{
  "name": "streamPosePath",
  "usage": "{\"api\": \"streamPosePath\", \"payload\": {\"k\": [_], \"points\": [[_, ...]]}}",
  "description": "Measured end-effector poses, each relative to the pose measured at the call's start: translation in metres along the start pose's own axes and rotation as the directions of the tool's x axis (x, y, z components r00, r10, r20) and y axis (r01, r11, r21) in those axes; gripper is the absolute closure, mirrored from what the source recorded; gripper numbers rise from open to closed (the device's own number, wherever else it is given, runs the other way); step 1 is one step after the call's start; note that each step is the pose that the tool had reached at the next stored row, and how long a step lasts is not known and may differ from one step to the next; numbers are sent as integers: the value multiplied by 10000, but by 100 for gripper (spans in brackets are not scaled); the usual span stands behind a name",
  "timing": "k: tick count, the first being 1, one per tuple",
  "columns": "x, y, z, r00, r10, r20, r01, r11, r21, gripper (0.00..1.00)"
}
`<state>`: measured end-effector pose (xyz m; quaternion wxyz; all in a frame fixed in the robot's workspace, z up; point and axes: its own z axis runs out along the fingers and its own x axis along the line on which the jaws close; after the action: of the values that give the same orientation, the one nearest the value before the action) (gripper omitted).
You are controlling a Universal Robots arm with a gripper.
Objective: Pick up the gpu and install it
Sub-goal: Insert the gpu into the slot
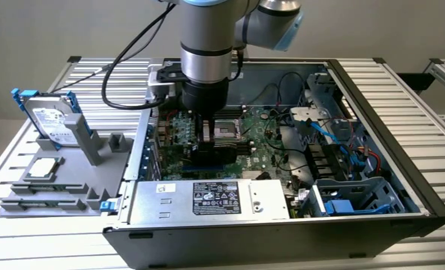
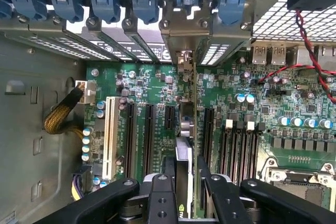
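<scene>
We are working on the install step: the pick-up is done. The gripper [image 2: 186, 162] is clamping the gpu [image 2: 186, 129] between its two fingers. It is holding the card upright and edge-on, low inside the case [image 1: 402, 169], over the expansion slots of the motherboard [image 2: 149, 83]. From the wrist view we cannot tell whether the card's lower edge is touching a slot yet. We judge the task more than half done but the card not yet seated.

Seating is calling for the card's edge to run parallel to one slot and sit squarely over it. The silver bracket has to be facing the rear openings of the case, and any push has to be straight and even rather than tilted.

In the exterior view the gripper is sitting in the case's left part. The CPU socket [image 1: 226, 130] is just beside it at about two o'clock, and the power supply [image 1: 215, 199] is at six o'clock.

Counting, we are seeing:
- one arm [image 1: 206, 50] and one gripper
- one gpu
- one white slot [image 2: 109, 135] and two long black slots [image 2: 129, 140] beside it
- one hard drive [image 1: 48, 119] with blue rails, standing in one grey fixture [image 1: 72, 180] outside the case at nine o'clock
</scene>
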<state>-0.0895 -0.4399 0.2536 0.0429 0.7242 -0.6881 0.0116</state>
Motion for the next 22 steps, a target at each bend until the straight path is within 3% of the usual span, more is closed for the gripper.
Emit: {"api": "streamPosePath", "payload": {"k": [6, 12, 17, 22], "points": [[-16, 40, 2, 10000, 5, 1, -5, 10000, 44, 73], [-17, 41, 1, 10000, 17, -7, -17, 9998, 187, 73], [-19, 45, 1, 10000, 29, -15, -29, 9994, 344, 73], [-24, 73, 2, 10000, 34, -20, -33, 9991, 429, 73]]}}
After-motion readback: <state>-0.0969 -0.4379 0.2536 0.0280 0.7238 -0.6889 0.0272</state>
